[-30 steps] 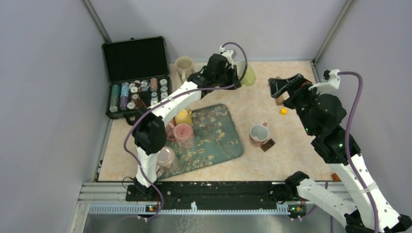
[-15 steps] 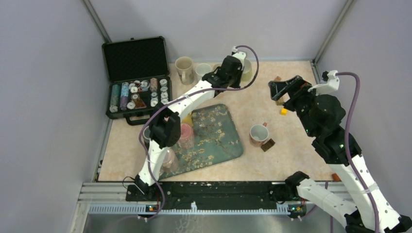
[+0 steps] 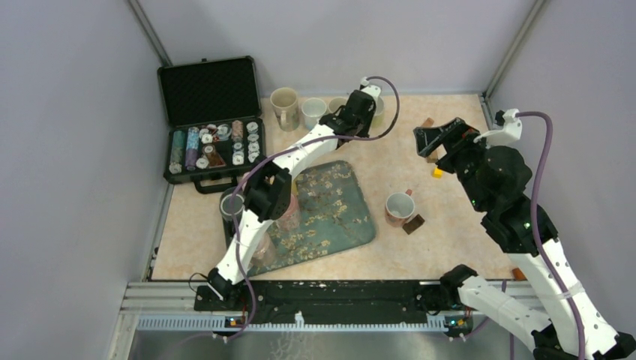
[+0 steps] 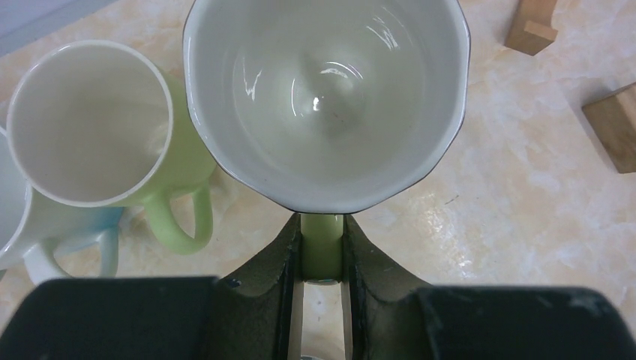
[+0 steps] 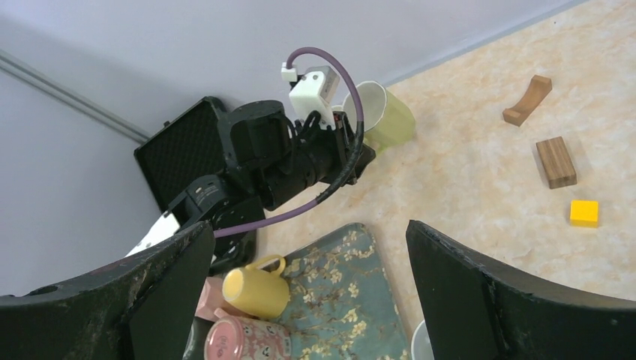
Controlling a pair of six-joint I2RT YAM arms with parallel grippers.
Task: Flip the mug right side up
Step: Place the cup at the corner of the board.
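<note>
Far across the table (image 3: 450,225), left gripper (image 4: 322,247) jaws pinch the upright green mug (image 4: 326,97) by its handle (image 4: 323,262), which probably now needs only setting down and release; right gripper (image 3: 437,140) jaws gape empty.

No legible text anywhere.

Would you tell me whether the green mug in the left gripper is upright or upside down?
Mouth up, though tilted: the left wrist view looks straight into the green mug, its white interior empty; the right wrist view shows it leaning.
</note>
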